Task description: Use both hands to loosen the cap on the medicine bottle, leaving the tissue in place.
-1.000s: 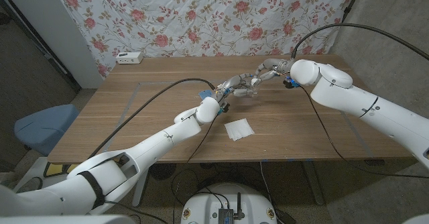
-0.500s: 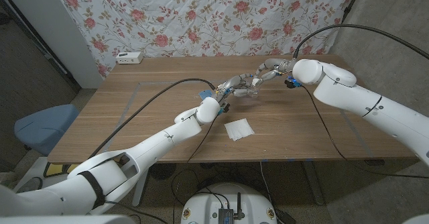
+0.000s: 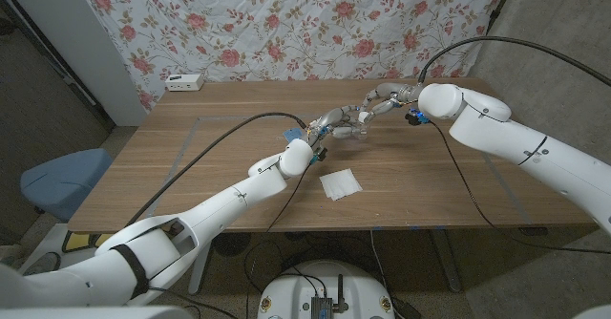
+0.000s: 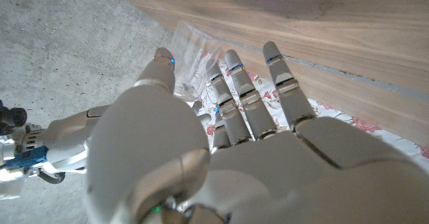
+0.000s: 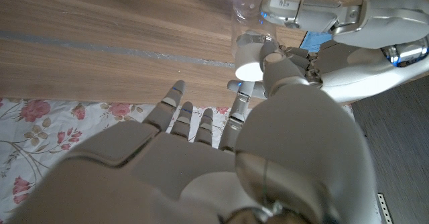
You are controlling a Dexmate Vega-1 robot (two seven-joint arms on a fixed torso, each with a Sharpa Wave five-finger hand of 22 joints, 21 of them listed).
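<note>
Head view: both hands meet on the medicine bottle point(image 3: 351, 128) at worktop twelve o'clock; left hand point(image 3: 329, 123) grips its body, right hand point(image 3: 374, 106) pinches the cap point(image 5: 249, 68). Loosening looks underway; tissue point(image 3: 341, 183) lies untouched.

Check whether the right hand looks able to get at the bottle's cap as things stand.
Probably yes. The right hand is already at the white cap, its fingers on or beside it, while the left hand grips the clear medicine bottle. Nothing blocks it.
</note>
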